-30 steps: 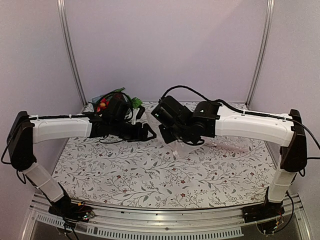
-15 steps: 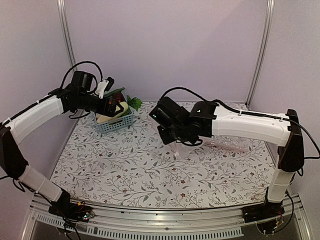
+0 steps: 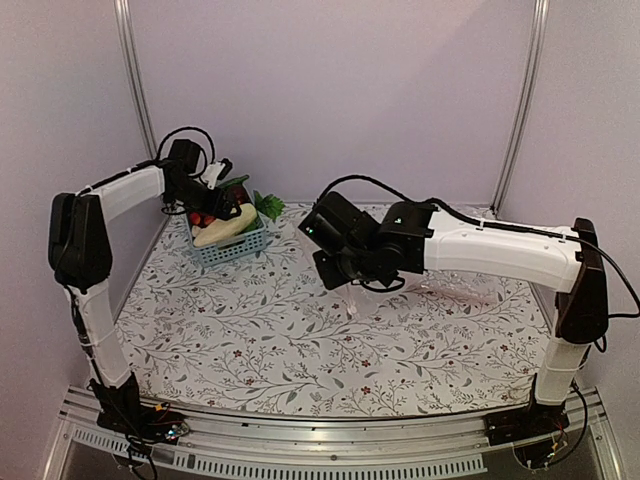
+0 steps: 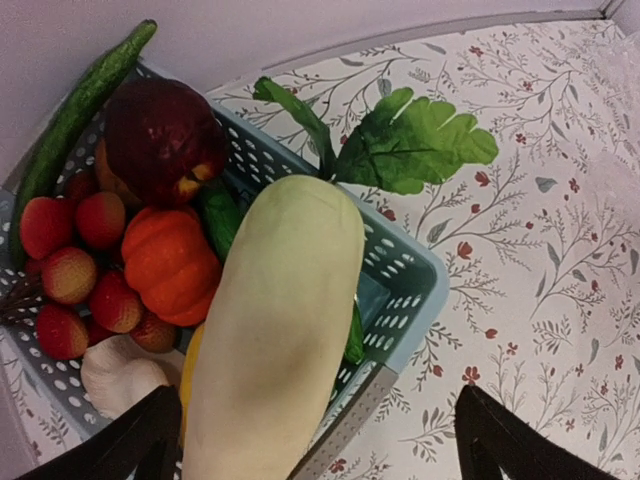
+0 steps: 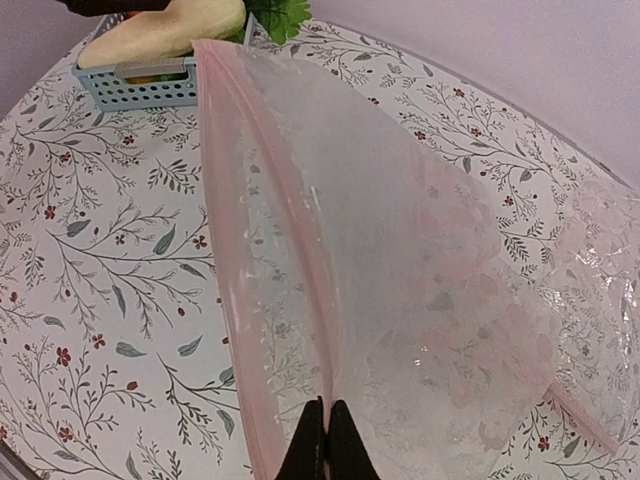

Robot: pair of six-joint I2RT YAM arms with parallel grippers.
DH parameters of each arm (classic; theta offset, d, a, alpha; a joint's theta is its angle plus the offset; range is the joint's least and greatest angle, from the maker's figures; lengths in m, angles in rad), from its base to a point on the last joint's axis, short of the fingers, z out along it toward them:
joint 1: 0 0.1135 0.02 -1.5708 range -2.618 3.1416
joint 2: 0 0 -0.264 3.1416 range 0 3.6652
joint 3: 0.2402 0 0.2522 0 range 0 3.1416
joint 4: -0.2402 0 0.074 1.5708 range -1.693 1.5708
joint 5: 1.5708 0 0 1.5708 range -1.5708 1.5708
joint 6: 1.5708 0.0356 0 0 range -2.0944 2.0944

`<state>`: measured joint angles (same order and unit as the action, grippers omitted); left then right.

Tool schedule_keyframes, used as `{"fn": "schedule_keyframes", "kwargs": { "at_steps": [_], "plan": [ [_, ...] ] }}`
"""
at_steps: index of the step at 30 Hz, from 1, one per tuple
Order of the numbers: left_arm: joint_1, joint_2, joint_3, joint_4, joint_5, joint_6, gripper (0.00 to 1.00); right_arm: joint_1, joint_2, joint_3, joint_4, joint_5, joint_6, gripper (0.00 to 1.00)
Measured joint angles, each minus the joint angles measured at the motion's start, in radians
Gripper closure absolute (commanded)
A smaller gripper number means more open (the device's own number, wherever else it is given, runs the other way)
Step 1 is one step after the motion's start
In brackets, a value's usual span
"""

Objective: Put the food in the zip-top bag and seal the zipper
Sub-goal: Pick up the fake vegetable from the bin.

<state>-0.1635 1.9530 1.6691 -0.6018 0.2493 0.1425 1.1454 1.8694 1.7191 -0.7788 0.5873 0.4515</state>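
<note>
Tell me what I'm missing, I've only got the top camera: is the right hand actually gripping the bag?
Observer: Yes. Its wrist camera shows the right hand shut on the zip-top bag, pinching an edge by the pinkish zipper.
Operator: What's under the left hand?
Observer: The left hand is open over the blue basket, straddling the long cream-white vegetable.
Operator: Is anything lying on that vegetable?
Observer: No, it lies on top of the pile. The orange piece and the maroon piece sit beside it in the basket.
</note>
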Motion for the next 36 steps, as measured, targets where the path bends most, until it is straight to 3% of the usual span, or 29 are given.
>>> {"fn": "schedule_keyframes", "kwargs": {
  "at_steps": [6,13,31,36],
  "plan": [
    [0.001,0.095,0.121,-0.040,-0.068,0.058,0.04,0.000,0.000,0.000,0.000,-0.009,-0.002,1.00],
    [0.001,0.142,0.137,-0.087,-0.131,0.108,0.06,0.000,0.000,0.000,0.001,-0.019,-0.002,1.00],
    [0.001,0.189,0.136,-0.137,-0.157,0.155,0.41,0.000,0.000,-0.005,0.001,-0.022,0.000,1.00],
    [0.001,0.189,0.136,-0.137,-0.156,0.157,0.44,0.000,0.000,-0.006,0.001,-0.022,0.001,1.00]
  ]
}}
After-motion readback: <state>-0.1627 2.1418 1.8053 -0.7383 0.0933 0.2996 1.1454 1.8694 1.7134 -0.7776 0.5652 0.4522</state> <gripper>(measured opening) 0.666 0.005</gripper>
